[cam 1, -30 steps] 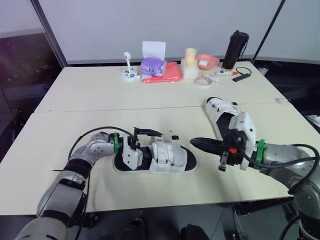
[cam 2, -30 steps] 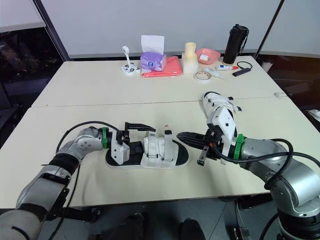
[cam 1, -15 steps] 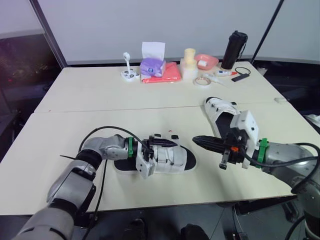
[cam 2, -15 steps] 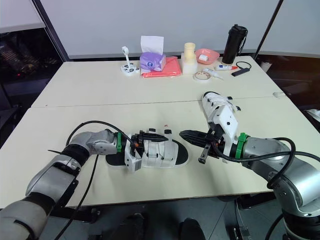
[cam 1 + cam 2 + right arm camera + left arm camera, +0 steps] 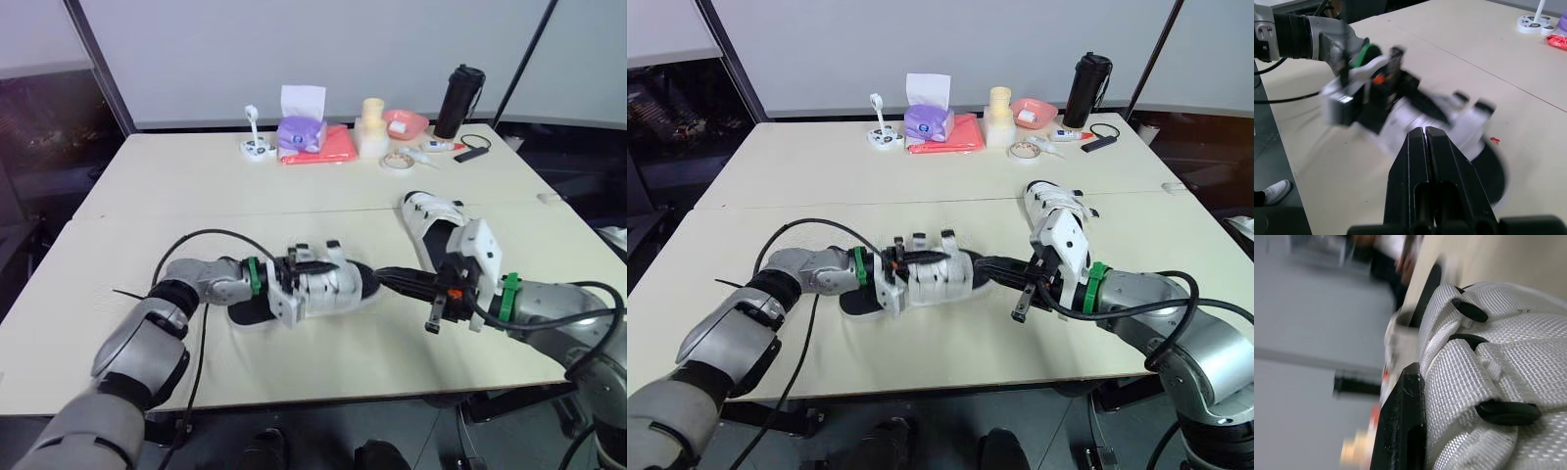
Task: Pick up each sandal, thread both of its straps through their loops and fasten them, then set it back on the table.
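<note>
A white-strapped sandal with a black sole (image 5: 333,287) lies tilted near the table's front, its strap ends sticking up. My left gripper (image 5: 315,266) reaches in from the left and is shut on the straps over the sandal's middle. In the left wrist view one black finger (image 5: 1400,426) presses against the white webbing (image 5: 1488,367). My right gripper (image 5: 384,277) is shut, with nothing in it, and its tips sit just at the sandal's toe end (image 5: 1469,115). The second white sandal (image 5: 431,220) rests flat on the table behind my right arm.
Along the far edge stand a purple tissue box (image 5: 299,127), a red cloth (image 5: 328,145), a cream container (image 5: 372,122), a pink bowl (image 5: 405,120), a tape roll (image 5: 397,159) and a black bottle (image 5: 460,98). A seam (image 5: 245,212) crosses the table.
My left gripper slid right from the heel over the straps and closed on them. The sandal tipped up and shifted toward my right gripper, which stayed put.
</note>
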You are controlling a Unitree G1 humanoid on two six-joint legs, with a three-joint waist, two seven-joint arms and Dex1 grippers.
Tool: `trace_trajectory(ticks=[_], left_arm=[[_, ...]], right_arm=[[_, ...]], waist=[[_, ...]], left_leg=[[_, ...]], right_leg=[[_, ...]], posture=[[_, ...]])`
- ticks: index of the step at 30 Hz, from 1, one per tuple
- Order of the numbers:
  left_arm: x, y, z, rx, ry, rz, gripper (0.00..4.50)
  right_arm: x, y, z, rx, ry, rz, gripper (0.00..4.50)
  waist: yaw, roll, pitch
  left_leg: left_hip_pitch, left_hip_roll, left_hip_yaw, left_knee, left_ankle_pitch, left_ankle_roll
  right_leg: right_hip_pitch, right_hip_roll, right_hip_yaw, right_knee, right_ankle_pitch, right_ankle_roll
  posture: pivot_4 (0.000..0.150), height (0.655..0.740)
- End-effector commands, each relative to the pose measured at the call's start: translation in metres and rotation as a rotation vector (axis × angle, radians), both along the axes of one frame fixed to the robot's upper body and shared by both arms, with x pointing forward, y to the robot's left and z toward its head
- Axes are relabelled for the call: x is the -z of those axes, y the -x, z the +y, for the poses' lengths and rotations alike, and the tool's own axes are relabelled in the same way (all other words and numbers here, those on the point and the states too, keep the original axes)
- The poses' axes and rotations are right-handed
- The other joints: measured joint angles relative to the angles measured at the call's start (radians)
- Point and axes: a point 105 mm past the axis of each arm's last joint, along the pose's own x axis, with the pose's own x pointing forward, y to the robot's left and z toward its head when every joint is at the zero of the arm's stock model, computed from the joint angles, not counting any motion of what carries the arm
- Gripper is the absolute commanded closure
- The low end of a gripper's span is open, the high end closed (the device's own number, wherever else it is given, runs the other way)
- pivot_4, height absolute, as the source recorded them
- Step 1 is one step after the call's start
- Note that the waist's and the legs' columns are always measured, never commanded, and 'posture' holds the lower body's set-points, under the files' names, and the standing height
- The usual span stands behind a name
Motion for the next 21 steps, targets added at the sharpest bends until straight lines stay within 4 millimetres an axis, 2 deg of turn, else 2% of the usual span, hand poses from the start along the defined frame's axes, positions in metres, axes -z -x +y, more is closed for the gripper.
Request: trace_trajectory(ticks=[1,7,12,16,21], left_arm=[[-0.033,-0.029,0.004,-0.166,0.147,0.038,4.49],[-0.035,-0.064,-0.008,-0.372,0.236,0.327,4.49],[-0.030,-0.079,-0.014,-0.505,0.218,0.419,4.49],[-0.040,-0.088,-0.021,-0.613,0.206,0.269,4.49],[-0.056,-0.102,-0.020,-0.824,0.127,-0.036,4.49]], right_arm=[[-0.007,0.000,0.001,-0.006,0.008,-0.049,4.50],[-0.007,-0.003,0.003,-0.012,0.008,-0.059,4.50],[-0.007,-0.004,0.005,-0.014,0.012,-0.070,4.50],[-0.006,-0.004,0.006,-0.012,0.012,-0.076,4.50],[-0.005,-0.004,0.006,-0.010,0.011,-0.079,4.50]], waist=[[0.000,0.000,0.000],[0.002,-0.001,0.001],[-0.002,-0.001,0.001],[-0.003,-0.002,0.001],[-0.006,-0.004,0.004]], left_leg=[[0.000,0.000,0.000,0.000,0.000,0.000],[-0.003,-0.002,-0.002,0.001,0.000,0.000],[-0.003,-0.003,-0.003,0.001,-0.001,0.001],[-0.003,-0.003,-0.003,0.001,-0.001,0.001],[-0.003,-0.004,-0.003,0.001,-0.001,0.001]], right_leg=[[0.000,0.000,0.000,0.000,0.000,0.000],[-0.001,-0.001,-0.001,0.000,0.000,0.000],[-0.001,-0.002,-0.001,0.000,-0.001,0.002],[-0.001,-0.002,-0.001,0.000,-0.001,0.002],[-0.002,-0.002,-0.001,0.001,-0.001,0.002]], posture=[[0.150,0.7400],[0.150,0.7400],[0.150,0.7400],[0.150,0.7400],[0.150,0.7400]])
